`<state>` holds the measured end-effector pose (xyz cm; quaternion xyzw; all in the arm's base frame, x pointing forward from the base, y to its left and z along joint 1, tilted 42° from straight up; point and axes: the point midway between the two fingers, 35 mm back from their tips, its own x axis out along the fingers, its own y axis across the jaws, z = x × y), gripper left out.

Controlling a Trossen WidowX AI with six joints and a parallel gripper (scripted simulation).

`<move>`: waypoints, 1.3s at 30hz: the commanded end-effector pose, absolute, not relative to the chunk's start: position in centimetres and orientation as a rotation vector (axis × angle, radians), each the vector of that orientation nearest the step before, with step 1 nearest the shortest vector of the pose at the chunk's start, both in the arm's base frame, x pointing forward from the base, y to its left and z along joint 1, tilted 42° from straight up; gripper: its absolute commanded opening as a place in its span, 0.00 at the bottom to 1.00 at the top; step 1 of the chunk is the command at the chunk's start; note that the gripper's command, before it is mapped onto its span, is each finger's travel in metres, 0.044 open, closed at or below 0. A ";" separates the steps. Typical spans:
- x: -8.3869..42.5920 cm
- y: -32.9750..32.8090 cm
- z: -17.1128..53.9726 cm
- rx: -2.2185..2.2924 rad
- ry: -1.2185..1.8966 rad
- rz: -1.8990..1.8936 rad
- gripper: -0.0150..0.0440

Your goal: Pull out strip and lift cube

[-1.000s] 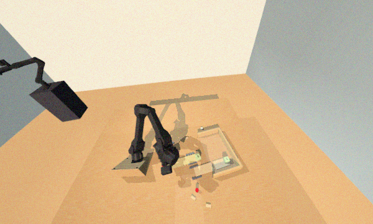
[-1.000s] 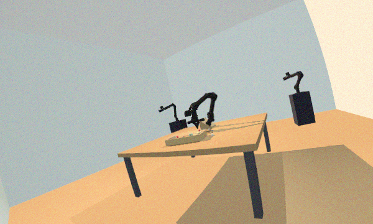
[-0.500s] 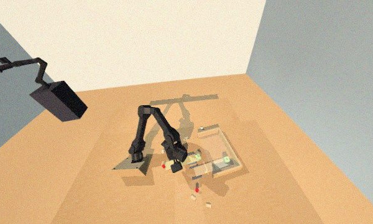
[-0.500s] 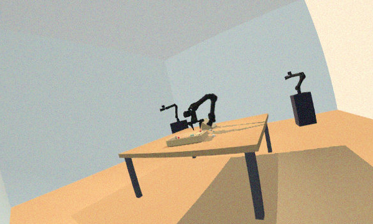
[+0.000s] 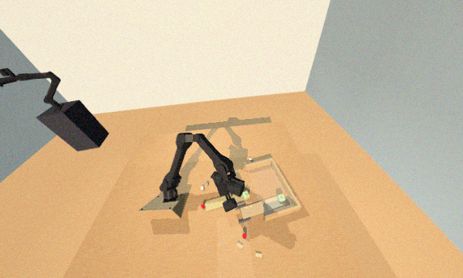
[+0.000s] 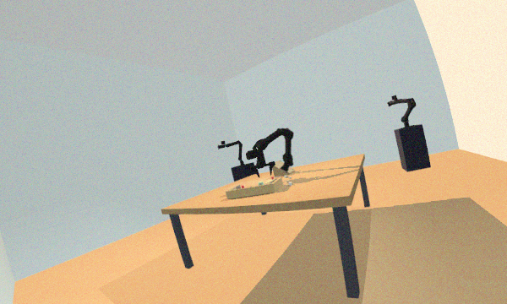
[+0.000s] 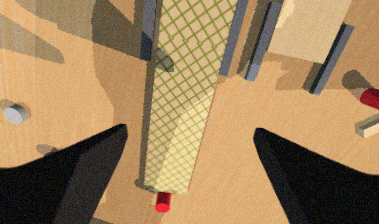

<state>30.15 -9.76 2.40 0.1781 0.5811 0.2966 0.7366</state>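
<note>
A long strip [image 5: 214, 203] [image 7: 182, 115] with a green lattice pattern points toward the arm's base, a red knob [image 5: 203, 206] [image 7: 162, 202] at its near end. A pale green cube [image 5: 245, 194] is at its far end. A plain strip [image 5: 251, 209] [image 7: 310, 30] lies beside it; a grey piece [image 5: 273, 205] lies beyond it, with another pale green cube [image 5: 281, 197] there. Both cubes show faint marks, too small to read. My gripper [image 6: 265, 175] [image 7: 191, 131] is open and empty, its fingers on either side above the lattice strip, near its knob end.
A low-walled wooden tray [image 5: 283, 178] [image 6: 253, 192] surrounds the far ends. Dark rails [image 5: 244, 220] [image 7: 332, 59] flank the strips. A loose red peg [image 5: 244, 235] [image 7: 375, 99] and small blocks [image 5: 258, 254] [image 7: 371, 126] lie to one side; a grey round piece [image 7: 16, 114] lies on the other.
</note>
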 end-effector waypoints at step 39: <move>41.3 -10.5 4.7 0.395 1.270 0.649 0.68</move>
